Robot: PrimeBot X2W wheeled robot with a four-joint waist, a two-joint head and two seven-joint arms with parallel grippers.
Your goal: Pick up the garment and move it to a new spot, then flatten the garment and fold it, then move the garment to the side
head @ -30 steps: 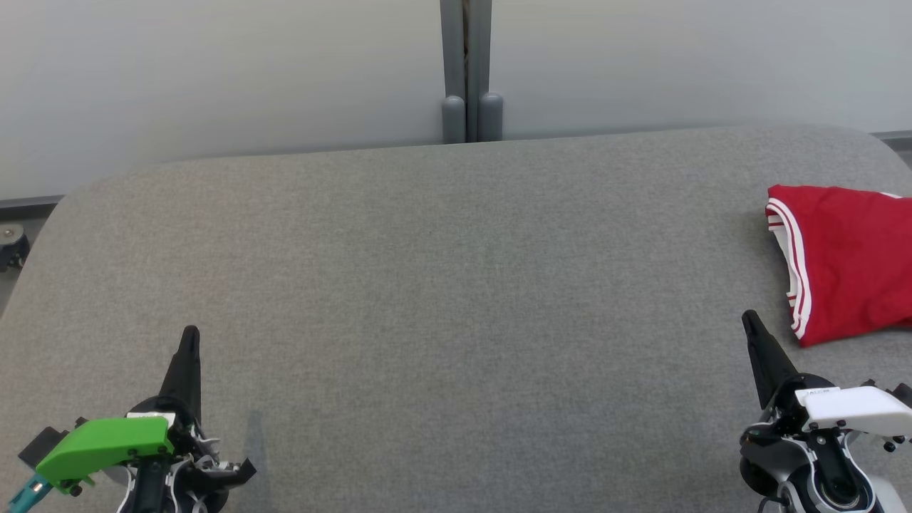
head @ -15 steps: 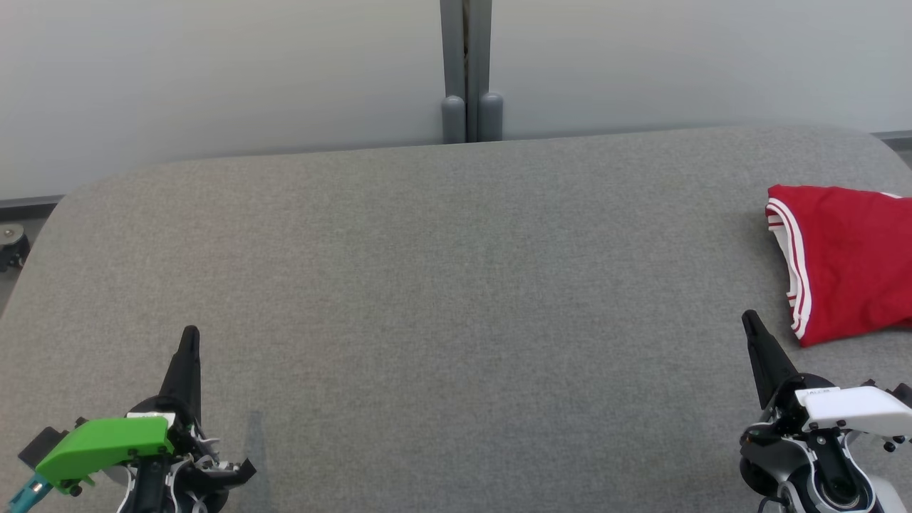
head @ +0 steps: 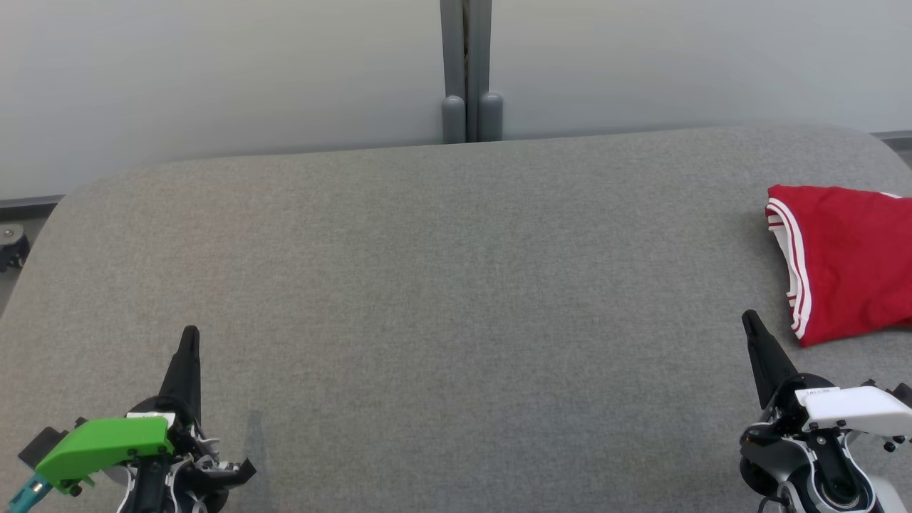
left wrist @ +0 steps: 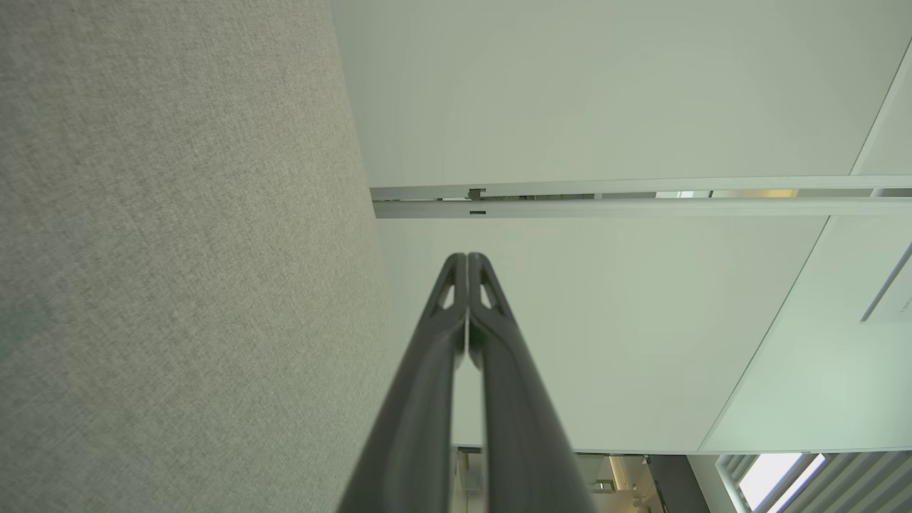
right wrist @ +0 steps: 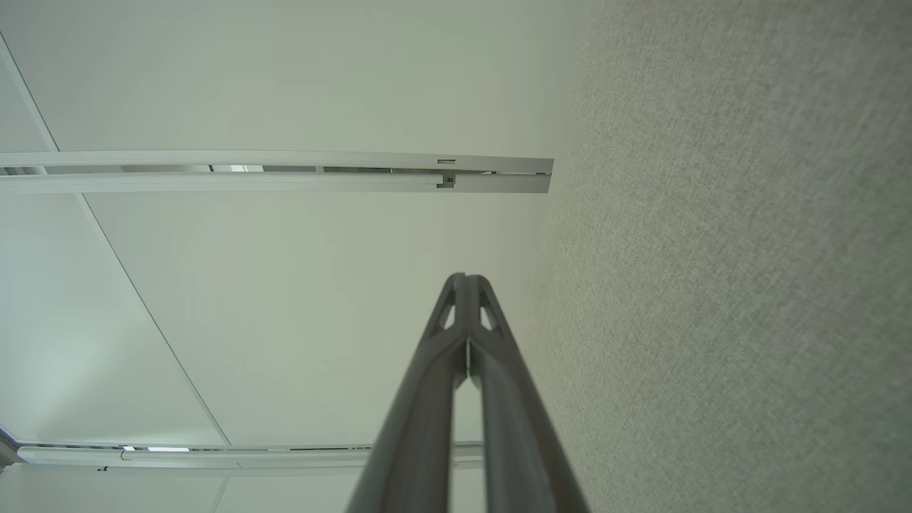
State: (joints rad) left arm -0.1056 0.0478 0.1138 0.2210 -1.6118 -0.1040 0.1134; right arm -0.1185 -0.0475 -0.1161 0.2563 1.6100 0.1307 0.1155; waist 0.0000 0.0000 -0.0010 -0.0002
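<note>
A red garment (head: pixel 848 263) with white-striped trim lies folded at the right edge of the grey table (head: pixel 442 285), partly cut off by the head view's border. My right gripper (head: pixel 749 318) rests at the lower right, its tips a short way left of and slightly above the garment's near corner, touching nothing. Its fingers are pressed together, empty, in the right wrist view (right wrist: pixel 465 279). My left gripper (head: pixel 189 333) rests at the lower left, far from the garment. In the left wrist view (left wrist: pixel 468 258) its fingers also meet at the tips with nothing between them.
A pale wall with a grey vertical post (head: pixel 467 71) stands behind the table's far edge. A small wheel (head: pixel 11 246) shows on the floor beyond the table's left corner. Wide bare cloth stretches between the two grippers.
</note>
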